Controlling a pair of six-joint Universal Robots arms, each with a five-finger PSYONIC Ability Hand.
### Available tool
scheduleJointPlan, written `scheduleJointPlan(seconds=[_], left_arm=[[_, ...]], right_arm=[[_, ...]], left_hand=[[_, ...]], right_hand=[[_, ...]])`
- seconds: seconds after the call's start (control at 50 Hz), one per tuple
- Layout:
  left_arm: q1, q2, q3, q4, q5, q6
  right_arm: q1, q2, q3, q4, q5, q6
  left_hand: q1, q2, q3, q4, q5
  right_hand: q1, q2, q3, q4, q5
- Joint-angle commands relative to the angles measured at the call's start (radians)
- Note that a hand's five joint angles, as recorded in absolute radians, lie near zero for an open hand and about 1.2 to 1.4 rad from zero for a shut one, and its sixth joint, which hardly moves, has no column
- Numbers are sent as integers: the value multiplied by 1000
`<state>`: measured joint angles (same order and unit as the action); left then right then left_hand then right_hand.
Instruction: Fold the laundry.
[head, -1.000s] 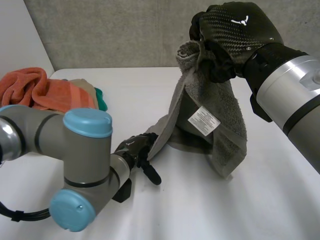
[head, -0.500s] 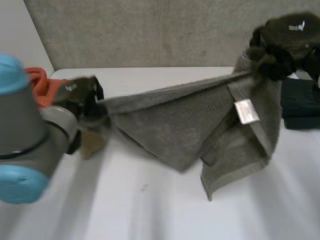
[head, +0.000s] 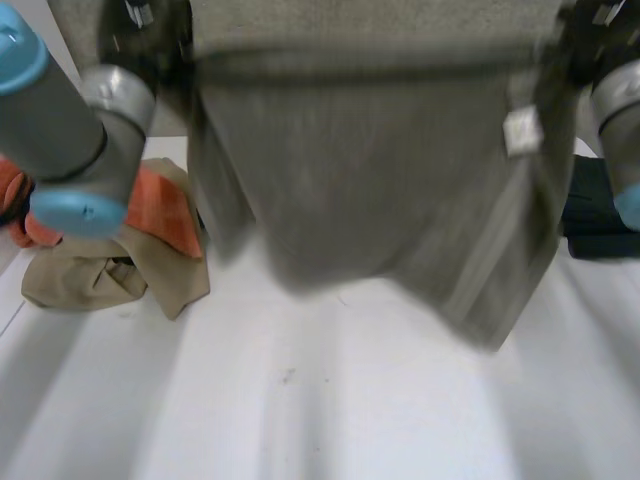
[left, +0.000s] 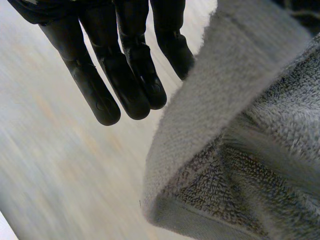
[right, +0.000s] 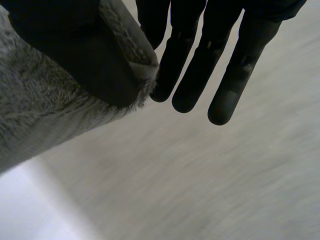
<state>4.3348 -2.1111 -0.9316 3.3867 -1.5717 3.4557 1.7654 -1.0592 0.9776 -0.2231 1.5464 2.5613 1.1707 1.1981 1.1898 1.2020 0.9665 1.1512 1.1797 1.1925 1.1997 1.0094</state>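
Observation:
A grey towel (head: 380, 170) hangs spread in the air between my two hands, above the white table (head: 330, 400). A white label (head: 521, 131) shows near its right side. My left hand (head: 150, 25) holds the top left corner and my right hand (head: 590, 30) the top right corner. In the left wrist view the left hand (left: 125, 65) has straight fingers, with the towel (left: 240, 150) hanging beside them. In the right wrist view the right hand (right: 200, 60) has straight fingers, and its thumb presses the towel's (right: 45, 115) edge.
At the left of the table lies a pile with an orange towel (head: 165, 210) on top of a beige cloth (head: 90, 275). A dark folded cloth (head: 595, 215) sits at the right edge. A grey wall stands behind the table.
The towel hung bunched from my right hand alone. My left hand took a corner, then both hands moved apart and the left one rose, spreading the towel wide.

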Motion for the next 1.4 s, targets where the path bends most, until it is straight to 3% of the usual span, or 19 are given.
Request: scheduleJointPlan(seconds=[0.02, 0.22, 0.5, 0.54, 0.58, 0.74, 0.8, 0.82, 0.92, 1.14, 1.4], left_arm=[[3, 13, 113, 247, -5, -49], [-14, 26, -79, 86, -14, -43], [-55, 10, -504, 98, -13, -4], [-56, 11, -521, 106, -13, -6], [-60, 14, -533, 118, -16, -7], [-49, 22, -541, 125, -17, -13], [-44, 28, -544, 123, -17, -21], [-44, 30, -544, 123, -17, -23], [-44, 33, -547, 123, -17, -27], [-38, 53, -546, 123, -17, -35], [-35, 69, -541, 122, -17, -47]], right_arm=[[-23, -21, -16, -420, -14, 131], [-64, 57, 7, -130, -205, 132], [-161, 140, 326, 119, -416, 65], [-168, 159, 329, 134, -410, 75], [-181, 188, 319, 162, -381, 127], [-208, 251, 265, 263, -263, 364], [-211, 249, 265, 281, -267, 408], [-213, 246, 266, 281, -276, 431], [-210, 235, 285, 274, -293, 480], [-170, 237, 279, 255, -284, 612], [-98, 314, 217, 232, -166, 686]], left_hand=[[226, 198, 206, 194, 255], [226, 198, 206, 194, 255], [226, 198, 206, 194, 255], [226, 198, 206, 194, 255], [226, 198, 206, 194, 255], [226, 198, 206, 194, 255], [226, 198, 206, 194, 255], [226, 198, 206, 194, 255], [226, 198, 206, 194, 255], [226, 198, 206, 194, 255], [226, 198, 206, 194, 255]], right_hand=[[245, 217, 204, 197, 212], [245, 217, 204, 197, 212], [245, 217, 204, 197, 212], [245, 217, 204, 197, 212], [41, 12, -1, -8, 8], [-263, -292, -305, -312, -296], [-351, -379, -392, -399, -384], [-485, -513, -526, -533, -518], [-595, -623, -636, -643, -627], [-604, -632, -645, -652, -637], [-536, -565, -578, -585, -569]])
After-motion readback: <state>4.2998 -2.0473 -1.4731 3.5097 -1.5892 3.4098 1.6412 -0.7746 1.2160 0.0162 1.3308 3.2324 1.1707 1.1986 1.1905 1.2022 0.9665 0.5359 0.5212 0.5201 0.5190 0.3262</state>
